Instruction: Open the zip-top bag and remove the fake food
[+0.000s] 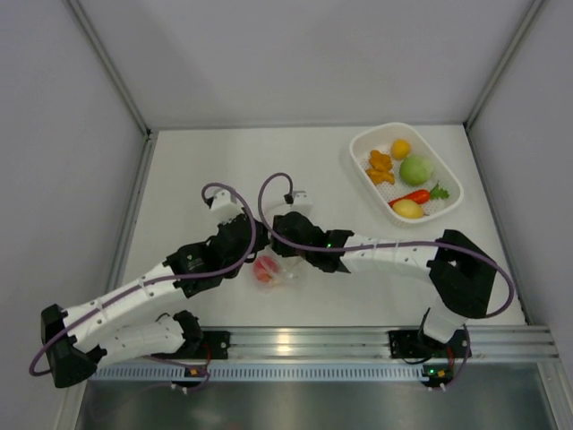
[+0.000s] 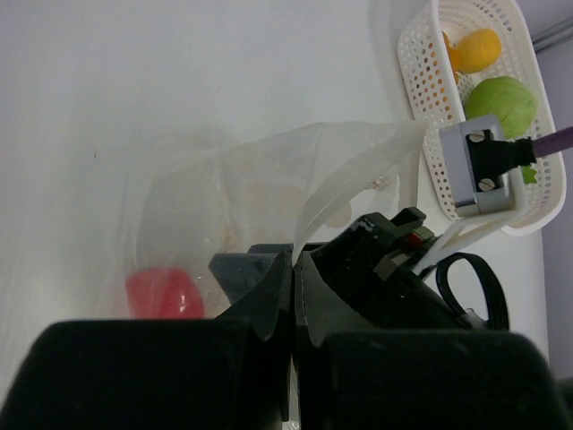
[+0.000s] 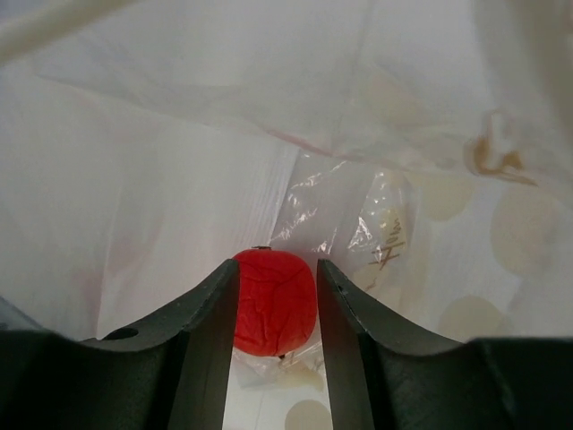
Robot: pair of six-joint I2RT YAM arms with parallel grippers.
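Note:
The zip-top bag (image 1: 285, 272) lies near the table's front, between both arms; in the left wrist view the zip-top bag (image 2: 269, 170) gapes open. My left gripper (image 1: 253, 248) is shut, and its tips (image 2: 294, 258) pinch a flap of the bag's mouth. My right gripper (image 1: 297, 256) reaches inside the bag, where its tips (image 3: 277, 264) are still short of the red ball (image 3: 273, 309). That red ball (image 1: 264, 270) shows through the plastic (image 2: 164, 293). The lemon (image 1: 407, 209), chilli (image 1: 419, 195), pale-green ball (image 1: 416, 170), orange ball (image 1: 400, 149) and orange lumpy piece (image 1: 380, 167) are in the basket.
The white perforated basket (image 1: 358, 143) stands at the back right, close to the right wall; its rim (image 2: 430, 54) shows in the left wrist view. Purple cables loop above both wrists. Grey walls bound the table on three sides.

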